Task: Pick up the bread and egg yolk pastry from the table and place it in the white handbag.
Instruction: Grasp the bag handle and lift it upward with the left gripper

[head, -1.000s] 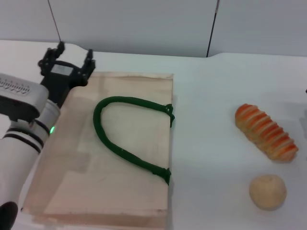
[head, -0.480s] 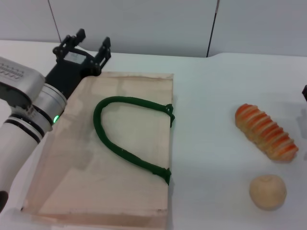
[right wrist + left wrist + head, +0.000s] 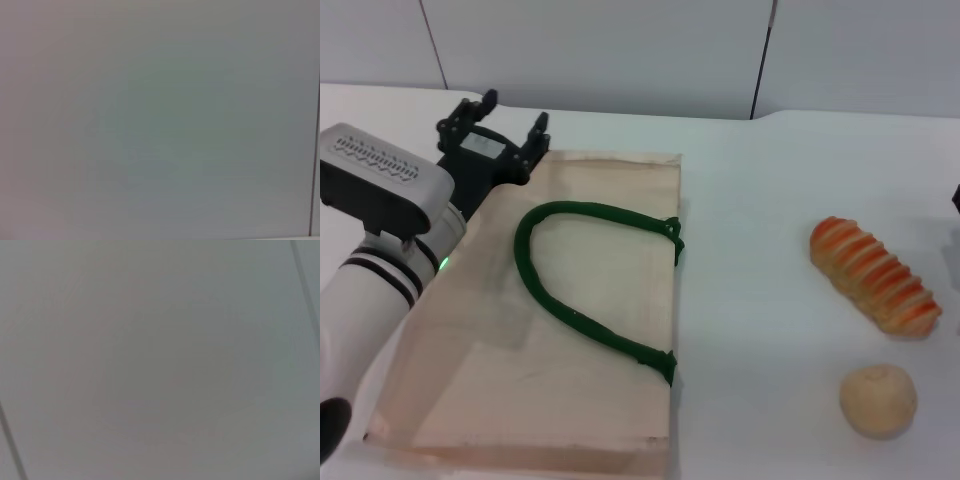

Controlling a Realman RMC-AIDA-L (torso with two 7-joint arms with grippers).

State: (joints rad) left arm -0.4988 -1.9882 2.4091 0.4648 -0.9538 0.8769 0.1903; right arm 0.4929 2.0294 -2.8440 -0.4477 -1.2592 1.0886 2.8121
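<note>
1. Head view: a white table (image 3: 760, 200) runs back to a pale panelled wall (image 3: 620, 50). The white handbag (image 3: 570, 400) lies flat on the table's left half, its dark green handle (image 3: 560, 300) looped across the top face. The left gripper (image 3: 506, 118) hangs over the bag's far left corner with its fingers spread apart and nothing between them. On the right half, well apart from the bag, lies the bread (image 3: 875, 275), and the egg yolk pastry (image 3: 878, 400) sits just nearer the robot than the loaf, not touching it. The right gripper is out of sight.
2. Left wrist view: only a blank grey surface with thin dark seams.
3. Right wrist view: only a plain grey surface.
</note>
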